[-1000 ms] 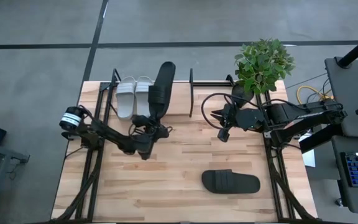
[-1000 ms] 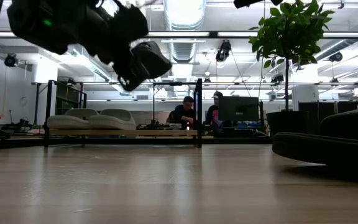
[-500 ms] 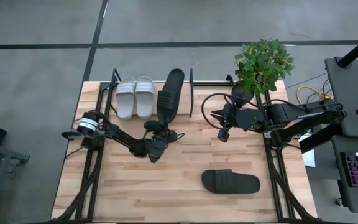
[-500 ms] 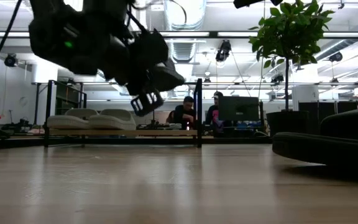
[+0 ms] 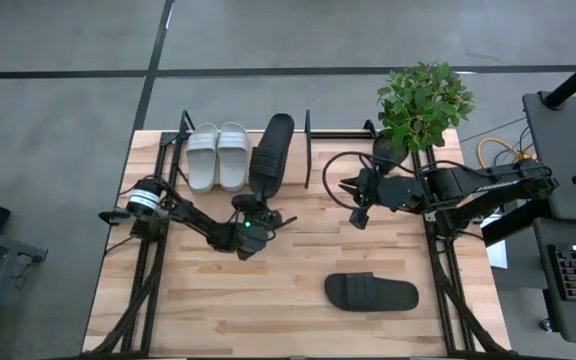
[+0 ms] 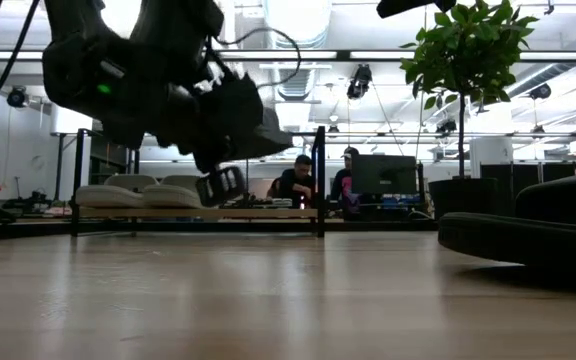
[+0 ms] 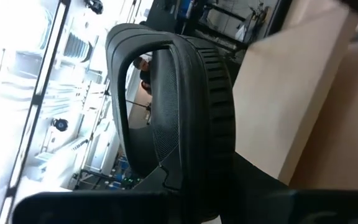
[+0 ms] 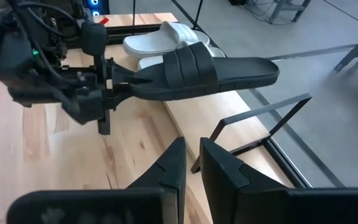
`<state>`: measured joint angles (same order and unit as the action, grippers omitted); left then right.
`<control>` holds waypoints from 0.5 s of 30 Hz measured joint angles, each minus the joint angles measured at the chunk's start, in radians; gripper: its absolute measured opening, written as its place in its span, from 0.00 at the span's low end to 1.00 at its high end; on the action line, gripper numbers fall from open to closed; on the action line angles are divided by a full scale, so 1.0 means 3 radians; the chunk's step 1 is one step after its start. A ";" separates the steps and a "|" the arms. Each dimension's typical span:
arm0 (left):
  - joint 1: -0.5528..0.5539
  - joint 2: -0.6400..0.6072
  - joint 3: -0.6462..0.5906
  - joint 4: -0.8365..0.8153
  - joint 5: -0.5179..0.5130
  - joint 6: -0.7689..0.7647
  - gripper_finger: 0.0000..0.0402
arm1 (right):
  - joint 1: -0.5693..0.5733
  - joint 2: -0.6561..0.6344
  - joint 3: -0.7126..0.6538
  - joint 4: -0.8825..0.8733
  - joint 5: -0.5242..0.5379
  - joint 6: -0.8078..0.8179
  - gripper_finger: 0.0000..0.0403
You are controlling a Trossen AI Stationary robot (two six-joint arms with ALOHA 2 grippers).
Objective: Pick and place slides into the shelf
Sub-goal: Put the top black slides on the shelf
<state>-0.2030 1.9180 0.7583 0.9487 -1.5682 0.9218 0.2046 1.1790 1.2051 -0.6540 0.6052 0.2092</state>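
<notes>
The left gripper (image 5: 258, 213), jaws pinching the black slide (image 5: 271, 152) by its toe, needed it level (beside the white pair (image 5: 217, 155)) before letting go; the right gripper's (image 8: 188, 163) jaws sat pressed together.

The left arm is reaching across the table from its left edge, its left gripper (image 5: 258, 205) clamping its fingers on the toe end of a black slide (image 5: 271, 152) and holding it out level. The right arm is waiting at the right side, its right gripper (image 5: 353, 200) hanging over the boards with both fingers (image 8: 170, 167) nearly together, gripping nothing.
</notes>
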 joint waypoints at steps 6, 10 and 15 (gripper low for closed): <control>0.0015 -0.0005 -0.0090 -0.0021 -0.0010 0.0016 0.06 | 0.0000 0.0000 -0.0023 0.0001 0.0000 0.0000 0.10; 0.0043 -0.0005 -0.0115 -0.0087 -0.0004 0.0010 0.06 | 0.0000 0.0000 -0.0035 0.0005 -0.0002 0.0034 0.10; 0.0054 -0.0007 -0.0111 -0.0084 -0.0010 0.0016 0.06 | 0.0000 0.0000 -0.0070 0.0029 -0.0003 0.0086 0.10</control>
<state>-0.1869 1.9160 0.7250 0.9236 -1.5713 0.9266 0.2045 1.1790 1.1840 -0.6452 0.6044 0.2349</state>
